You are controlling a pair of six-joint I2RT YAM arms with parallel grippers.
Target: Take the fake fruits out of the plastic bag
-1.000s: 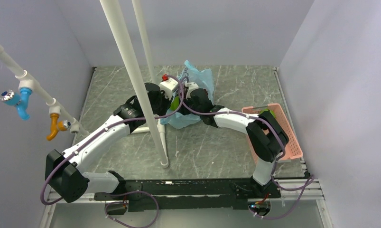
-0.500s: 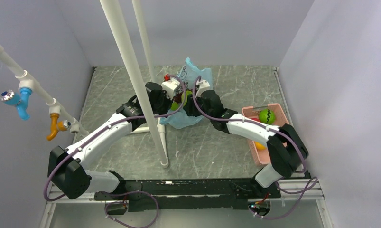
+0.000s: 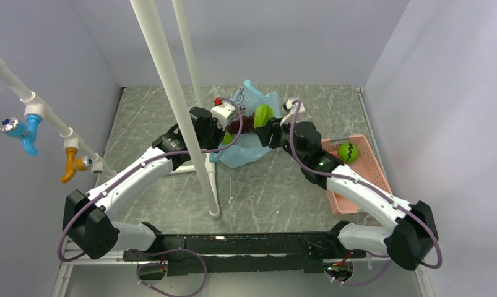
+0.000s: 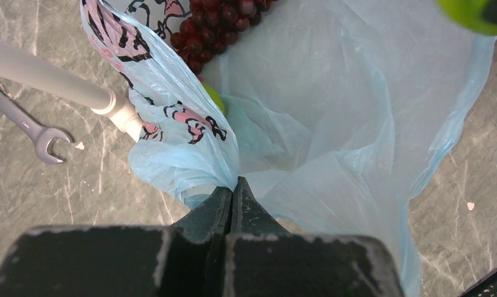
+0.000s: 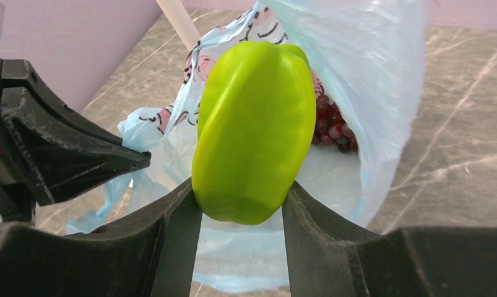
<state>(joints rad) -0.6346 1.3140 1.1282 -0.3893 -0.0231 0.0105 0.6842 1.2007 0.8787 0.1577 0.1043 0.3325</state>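
Fake fruits sit in three places at this moment. A glossy lime-green ribbed plastic fruit (image 5: pixel 255 130) is gripped in the right tool (image 5: pixel 239 195), whose two dark fingers press on its narrow flanks. Its long axis runs crosswise to the fingers, upward from their tips. A dark purple plastic grape bunch (image 4: pixel 218 28) lies inside the thin, crinkly, translucent light-blue plastic bag (image 4: pixel 332 124), and a small yellow-green piece (image 4: pixel 213 98) peeps from behind a printed fold beside it. A round green plastic fruit (image 3: pixel 346 151) rests in the flat pink slotted tray (image 3: pixel 368 162) at the right side of the grey marbled tabletop (image 3: pixel 283 185).

The left tool (image 4: pixel 233 185) is clenched on a gathered fold of the bag's rim, holding the mouth open toward the other arm. In the overhead view the ribbed fruit hangs above the mouth, seemingly clear of the film, with the grapes just beside and below it.

The coming move, as I judge it, turns on one relation. The tray lies to the right of the held fruit, on the right arm's own side and well apart from the bag, so the right arm is the nearer one to carry it there. The grapes are not yet out, and loose film around them could snag.
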